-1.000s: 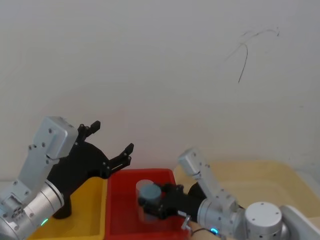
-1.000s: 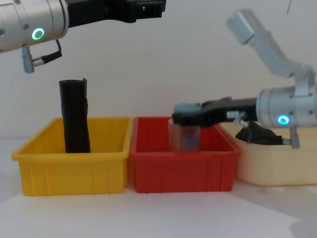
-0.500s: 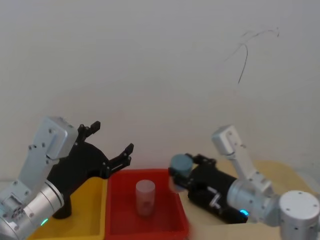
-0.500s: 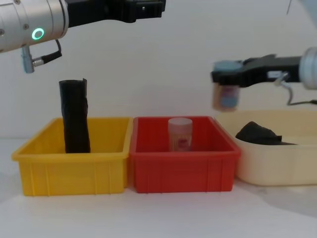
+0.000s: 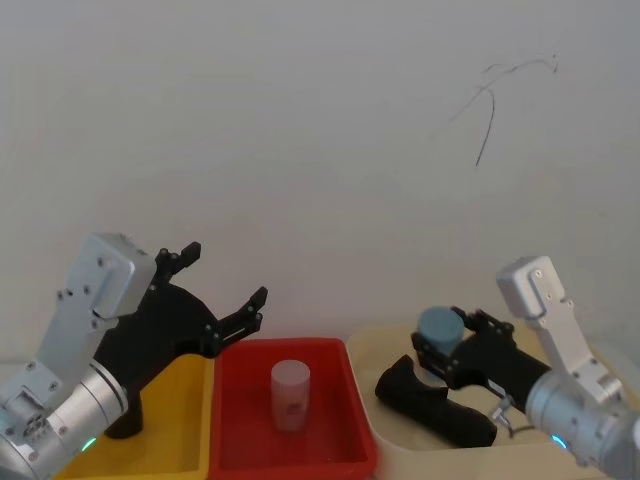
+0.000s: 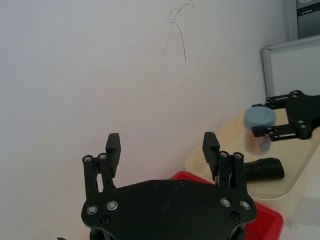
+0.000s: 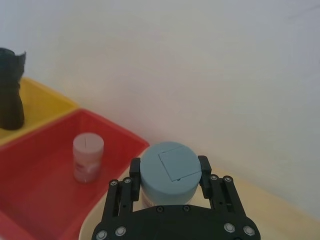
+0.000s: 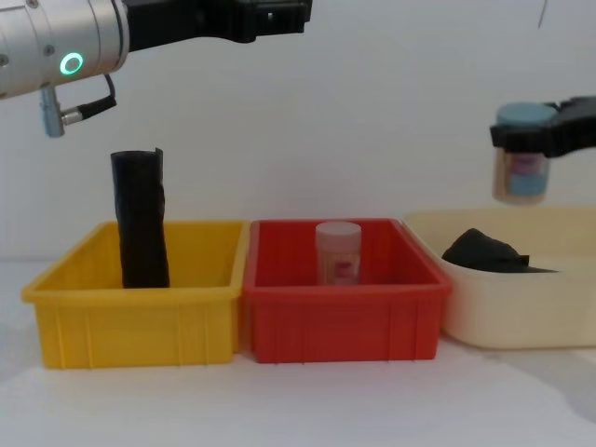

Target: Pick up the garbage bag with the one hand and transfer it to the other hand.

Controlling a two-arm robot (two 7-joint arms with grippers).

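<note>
The garbage bag (image 8: 484, 250) is a black lumpy wad lying in the cream tray (image 8: 503, 321) on the right; it also appears as the garbage bag (image 5: 435, 400) and the garbage bag (image 6: 262, 168). My right gripper (image 7: 169, 165) is shut on a jar with a blue-grey lid (image 8: 521, 168), held in the air above the tray and the bag. It appears too as the right gripper (image 5: 445, 335) with the jar lid (image 5: 438, 325). My left gripper (image 5: 225, 273), on the arm with the green ring (image 8: 71, 63), hangs open and empty high over the yellow bin; its fingers (image 6: 210, 142) are spread wide.
A red bin (image 8: 340, 326) in the middle holds a white-lidded jar (image 8: 338, 251). The yellow bin (image 8: 140, 321) on the left holds a tall black roll (image 8: 140, 219). A white wall stands close behind.
My right gripper has lifted the blue-lidded jar out of the red bin and carried it right, over the cream tray. The left arm has not moved.
</note>
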